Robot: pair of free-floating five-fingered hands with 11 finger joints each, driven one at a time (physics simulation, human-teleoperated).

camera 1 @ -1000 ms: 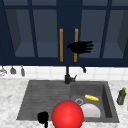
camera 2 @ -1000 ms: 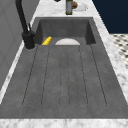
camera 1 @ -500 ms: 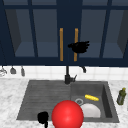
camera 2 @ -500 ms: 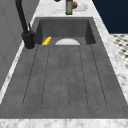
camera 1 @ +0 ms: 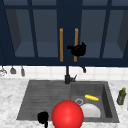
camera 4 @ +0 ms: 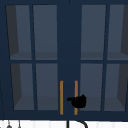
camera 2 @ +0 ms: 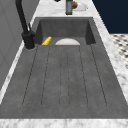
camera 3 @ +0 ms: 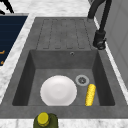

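Right hand point(camera 1: 79, 50) is closing at the right cabinet handle point(camera 1: 76, 37), fingers apparently curling round it; left hand point(camera 1: 43, 117) is idling, grip indiscernible.

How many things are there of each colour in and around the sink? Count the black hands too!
Black hands: 2, the right hand at the right cabinet handle, the left hand low by the red ball
Red: 1, the ball
Yellow: 1, the corn cob
White: 1, the plate
Green: 1, the bottle
Total: 6
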